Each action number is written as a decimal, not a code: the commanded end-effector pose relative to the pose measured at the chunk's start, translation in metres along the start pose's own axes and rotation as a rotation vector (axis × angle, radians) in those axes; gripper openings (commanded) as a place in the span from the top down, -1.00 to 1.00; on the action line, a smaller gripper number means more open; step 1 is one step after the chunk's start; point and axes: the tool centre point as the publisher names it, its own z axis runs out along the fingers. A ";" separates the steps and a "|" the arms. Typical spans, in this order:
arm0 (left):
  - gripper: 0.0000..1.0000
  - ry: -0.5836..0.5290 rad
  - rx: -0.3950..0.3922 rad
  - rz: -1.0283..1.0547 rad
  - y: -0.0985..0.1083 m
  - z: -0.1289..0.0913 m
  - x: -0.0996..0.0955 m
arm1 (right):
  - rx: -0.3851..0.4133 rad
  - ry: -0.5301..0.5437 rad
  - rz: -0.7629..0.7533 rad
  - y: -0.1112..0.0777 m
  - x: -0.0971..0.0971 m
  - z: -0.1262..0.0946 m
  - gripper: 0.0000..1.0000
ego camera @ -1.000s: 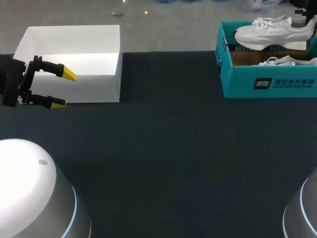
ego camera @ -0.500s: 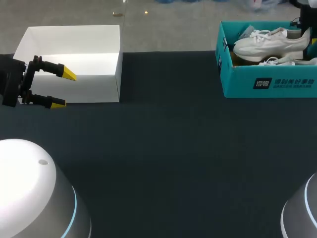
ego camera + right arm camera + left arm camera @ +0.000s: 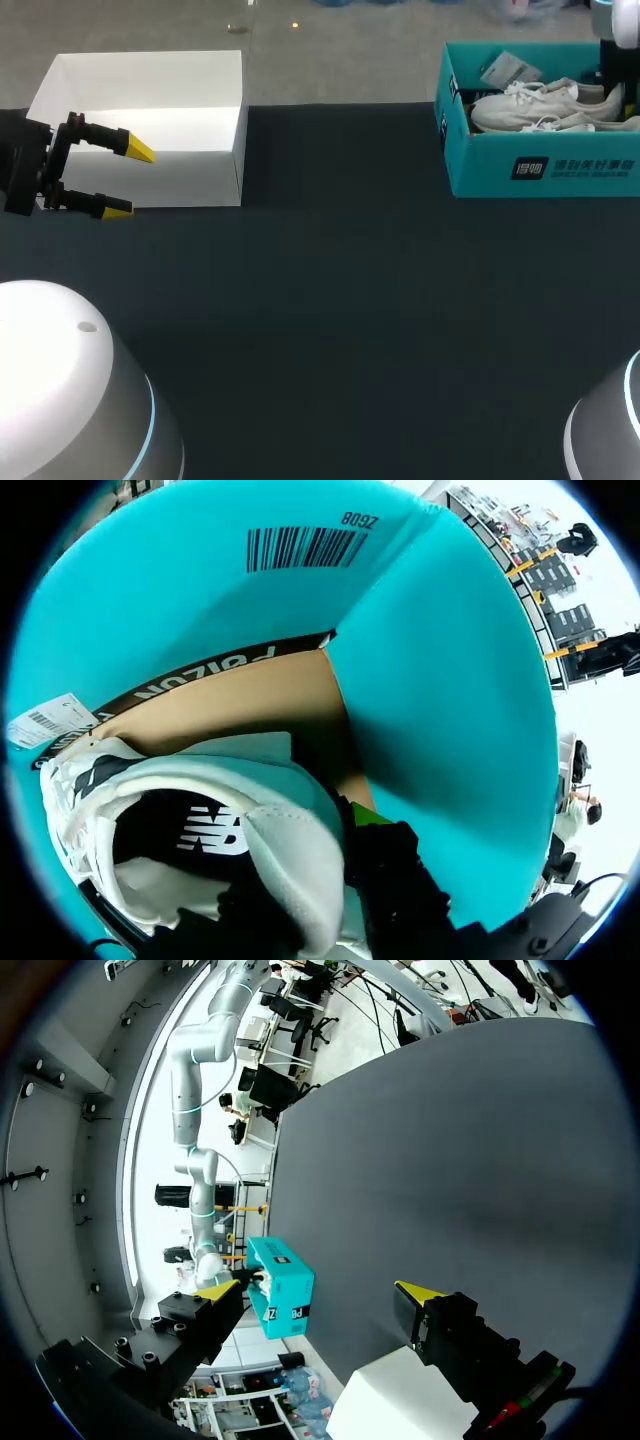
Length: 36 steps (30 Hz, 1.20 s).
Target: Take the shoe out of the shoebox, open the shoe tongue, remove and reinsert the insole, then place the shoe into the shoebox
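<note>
A white shoe [image 3: 530,103] lies low inside the teal shoebox [image 3: 545,165] at the table's far right, beside a second white shoe [image 3: 592,122]. My right gripper [image 3: 611,78] comes down at the box's right end, by the shoe's heel. In the right wrist view this gripper [image 3: 315,880] is shut on the heel collar of the shoe [image 3: 200,810], one finger inside and one outside, with the teal box wall [image 3: 440,680] all around. My left gripper [image 3: 130,181] stands open and empty at the far left. In the left wrist view the left gripper [image 3: 318,1290] faces the distant shoebox [image 3: 282,1300].
An open white box [image 3: 150,130] sits at the back left, right behind the left gripper. Dark table cloth [image 3: 340,300] stretches between the two boxes. A paper tag [image 3: 508,68] lies in the shoebox's far corner.
My right gripper has lowered the white shoe from above the shoebox's rim down into the box. The left arm has kept still.
</note>
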 end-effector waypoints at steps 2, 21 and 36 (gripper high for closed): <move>-1.00 0.005 0.001 -0.001 0.000 0.000 -0.001 | 0.036 -0.005 0.005 0.009 0.008 0.011 1.00; -1.00 0.005 0.001 -0.001 0.000 0.000 -0.001 | 0.044 0.213 -0.026 -0.015 -0.018 -0.065 -1.00; -1.00 0.005 0.001 -0.001 0.000 0.000 -0.001 | 0.038 0.374 -0.138 -0.043 -0.033 -0.129 -1.00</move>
